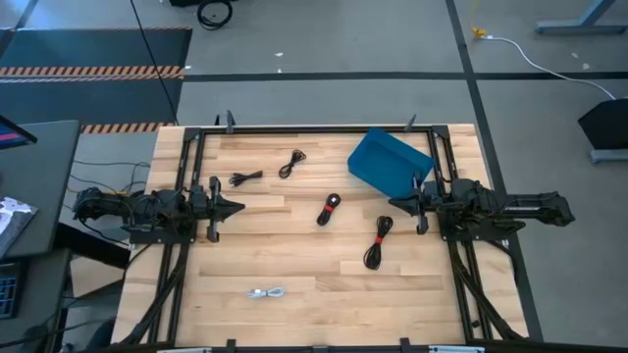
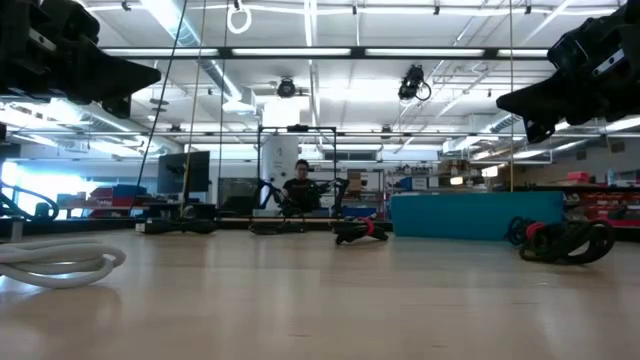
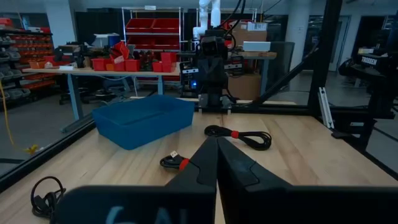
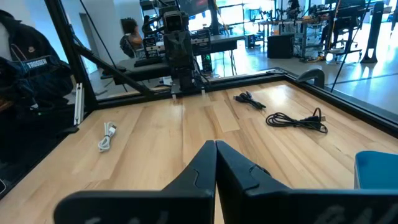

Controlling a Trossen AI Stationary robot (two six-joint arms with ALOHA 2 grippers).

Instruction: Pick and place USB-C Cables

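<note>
High view: cables [image 1: 329, 209] lie mid-table, both hands [image 1: 233, 207] at opposite edges.

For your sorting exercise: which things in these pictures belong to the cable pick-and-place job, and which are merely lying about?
Job:
black cables
red-banded cable
white cable
blue bin, probably the target
left gripper and right gripper, both shut, waiting at the table's sides

Lying about:
white cord on the floor
red bins
</note>
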